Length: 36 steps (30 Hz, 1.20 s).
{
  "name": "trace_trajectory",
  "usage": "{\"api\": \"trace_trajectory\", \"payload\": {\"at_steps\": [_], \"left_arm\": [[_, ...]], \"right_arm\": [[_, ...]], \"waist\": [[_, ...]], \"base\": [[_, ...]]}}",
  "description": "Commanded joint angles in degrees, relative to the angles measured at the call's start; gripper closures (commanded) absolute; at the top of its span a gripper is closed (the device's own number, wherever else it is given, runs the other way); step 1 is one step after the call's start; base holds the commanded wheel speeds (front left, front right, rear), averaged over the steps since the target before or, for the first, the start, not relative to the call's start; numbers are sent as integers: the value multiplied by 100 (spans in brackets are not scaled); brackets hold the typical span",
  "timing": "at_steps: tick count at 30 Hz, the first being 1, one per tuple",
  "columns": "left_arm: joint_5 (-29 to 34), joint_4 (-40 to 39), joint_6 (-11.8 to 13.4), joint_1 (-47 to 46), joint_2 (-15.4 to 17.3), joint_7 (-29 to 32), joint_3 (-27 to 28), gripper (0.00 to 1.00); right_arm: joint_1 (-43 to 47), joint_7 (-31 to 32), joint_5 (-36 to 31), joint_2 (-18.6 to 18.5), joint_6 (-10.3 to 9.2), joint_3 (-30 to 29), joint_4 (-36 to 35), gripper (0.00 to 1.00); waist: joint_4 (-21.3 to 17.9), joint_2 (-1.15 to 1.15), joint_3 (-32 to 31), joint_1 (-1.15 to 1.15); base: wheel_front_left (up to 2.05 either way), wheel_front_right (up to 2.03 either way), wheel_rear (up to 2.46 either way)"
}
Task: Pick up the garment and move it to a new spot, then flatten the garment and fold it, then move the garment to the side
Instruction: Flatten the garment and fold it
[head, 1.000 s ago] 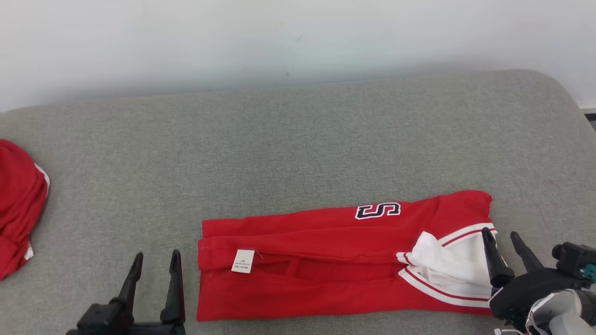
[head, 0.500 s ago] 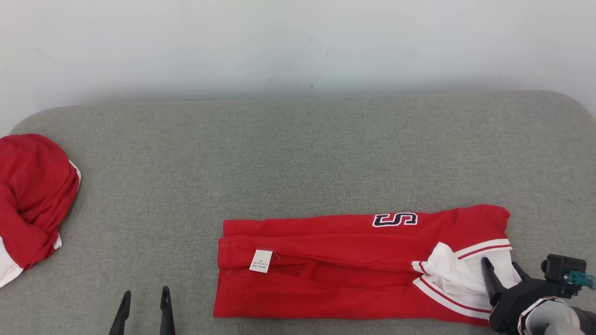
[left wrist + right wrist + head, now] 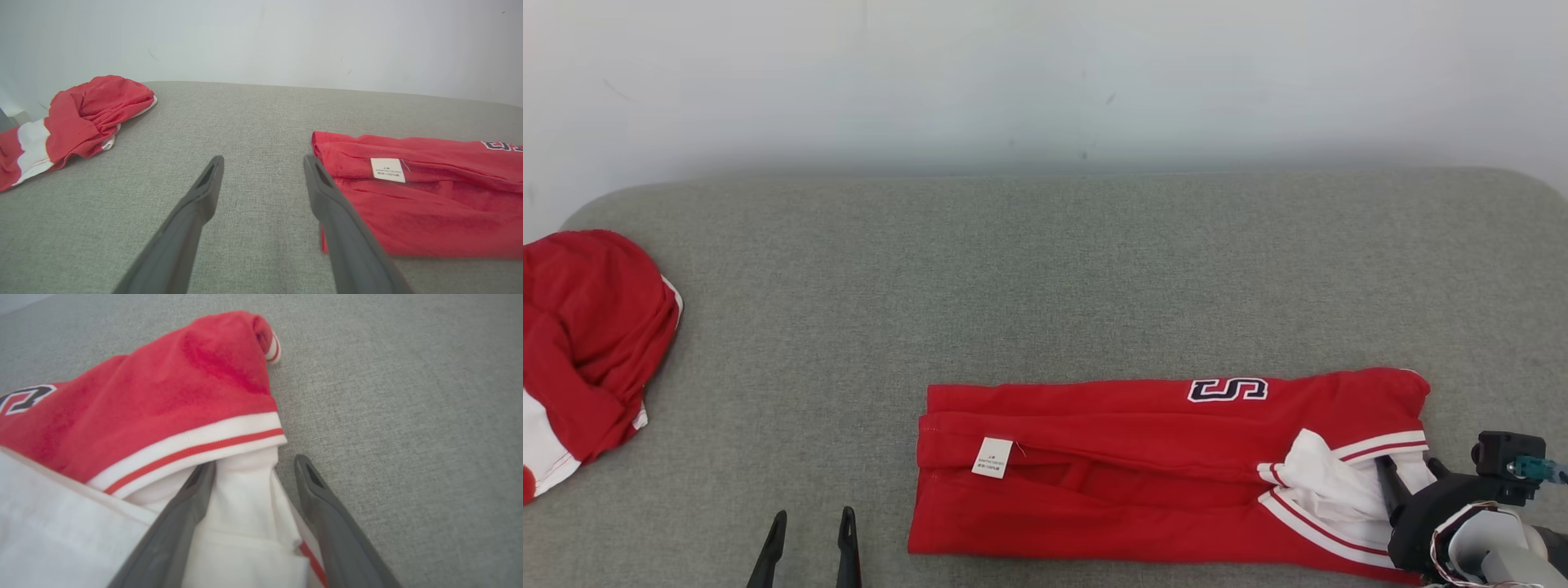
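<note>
Fingers, both pairs spread and holding nothing, one at each end of the folded red garment.

Head view: garment lies as a long strip, lower centre to right, on the grey cushion; left fingers at bottom, just left of its hem end; right fingers lower right, over the white-trimmed end. Left wrist view: left fingers above bare cushion, garment at right, label upward. Right wrist view: right fingers straddle white cloth, unclamped. Advised: keep left pair where it is; pinch white cloth with right pair; move it.
</note>
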Motion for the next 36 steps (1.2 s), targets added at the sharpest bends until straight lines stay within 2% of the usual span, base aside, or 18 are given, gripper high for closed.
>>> {"api": "trace_trajectory", "payload": {"at_steps": [1,2,3,8,16,20,27,36], "left_arm": [[2,-9,24,-11,-8,-18,-16,0],[5,-6,30,-17,-8,-18,-25,0],[15,-8,35,-21,-8,-18,-37,0],[61,-20,53,45,-8,-18,-47,0],[56,-44,47,60,-8,-18,-60,0],[12,-49,78,76,-8,-18,-55,0],[-36,-53,89,147,-9,-18,-29,0],[-23,-35,64,132,-9,-18,-61,0]], "right_arm": [[24,128,56,40,-14,85,140,0],[11,178,109,60,-14,137,175,37],[11,199,167,80,-14,193,166,100],[-32,125,436,-15,-14,387,119,100],[-453,-481,561,-824,-15,112,480,100],[-596,-660,517,-1026,-15,70,538,100],[-541,-801,505,-870,-15,345,-17,100],[-101,-506,622,-469,-15,910,-1918,100]], "waist": [[22,0,9,0],[32,0,9,0],[38,0,6,0],[-6,0,-57,0],[-108,0,-124,0],[-155,0,-150,0],[-323,0,-226,0],[-480,0,-305,0]], "base": [[0,0,0],[0,0,0],[0,0,0],[0,0,0],[0,0,0],[0,0,0],[0,0,0],[0,0,0]]}}
